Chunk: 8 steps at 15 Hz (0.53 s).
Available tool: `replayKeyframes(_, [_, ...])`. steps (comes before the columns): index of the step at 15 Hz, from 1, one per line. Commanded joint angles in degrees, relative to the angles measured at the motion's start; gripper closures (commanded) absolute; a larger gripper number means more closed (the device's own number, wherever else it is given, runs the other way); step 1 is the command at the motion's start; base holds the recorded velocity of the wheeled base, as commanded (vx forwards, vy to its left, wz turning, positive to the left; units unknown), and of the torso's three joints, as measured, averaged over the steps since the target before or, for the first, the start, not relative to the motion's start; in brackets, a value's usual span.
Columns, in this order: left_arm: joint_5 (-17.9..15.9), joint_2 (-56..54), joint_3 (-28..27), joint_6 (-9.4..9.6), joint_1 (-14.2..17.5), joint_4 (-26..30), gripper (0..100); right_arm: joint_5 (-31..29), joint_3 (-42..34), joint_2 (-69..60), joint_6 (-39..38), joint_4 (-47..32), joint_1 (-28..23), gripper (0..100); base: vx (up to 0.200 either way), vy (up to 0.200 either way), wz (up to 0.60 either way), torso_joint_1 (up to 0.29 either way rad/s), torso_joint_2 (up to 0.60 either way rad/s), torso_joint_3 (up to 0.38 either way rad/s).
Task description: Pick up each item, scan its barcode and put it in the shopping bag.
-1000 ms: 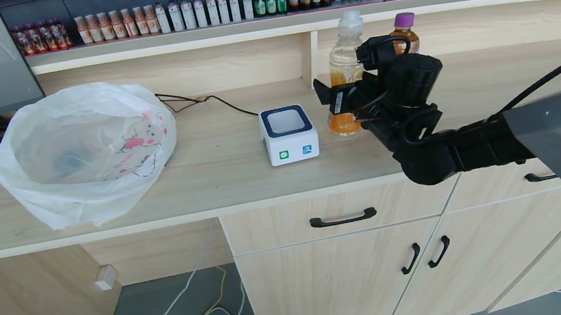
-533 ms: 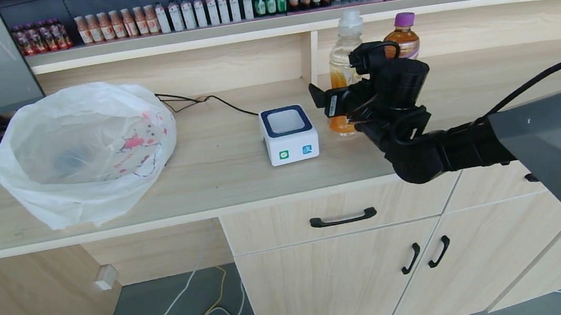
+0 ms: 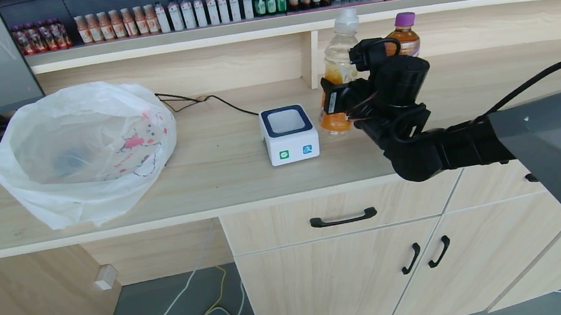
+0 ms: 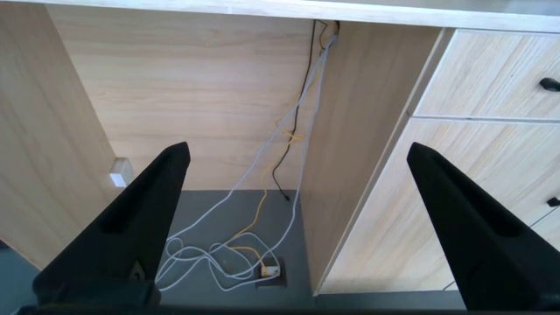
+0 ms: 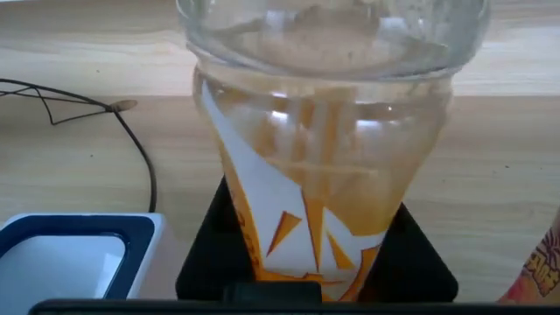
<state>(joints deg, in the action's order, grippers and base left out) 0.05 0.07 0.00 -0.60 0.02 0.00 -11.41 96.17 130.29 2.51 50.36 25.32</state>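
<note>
We see the right gripper (image 3: 340,102) clamped on the clear plastic bottle of orange drink with a white cap (image 3: 337,61), gripping it low on its label. The bottle leans slightly, just beside the white cube scanner with a dark blue rim (image 3: 288,134), at its 2 o'clock. We cannot tell whether its base touches the pale wooden counter (image 3: 218,170). The crumpled white plastic shopping bag (image 3: 84,148) lies open at the scanner's 9 o'clock, well apart. A purple-capped brown bottle (image 3: 405,20) stands at the held bottle's 2 o'clock. The left gripper (image 4: 297,227) hangs below counter level, fingers (image 4: 131,227) spread wide, holding nothing.
</note>
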Motion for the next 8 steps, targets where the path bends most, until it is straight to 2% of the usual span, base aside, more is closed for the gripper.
replayKeyframes(1, [0.04,-0.07,0.00,-0.02,0.06,0.00,0,-0.10,0.33,-0.30,0.04,0.18,-0.01,100,0.000,0.000,0.00,0.000,0.00,0.000])
replayKeyframes(8, [-0.05,0.01,0.00,-0.02,0.06,0.00,0,1.30,0.42,-1.18,0.04,0.18,-0.01,100,0.000,0.000,0.00,0.000,0.00,0.000])
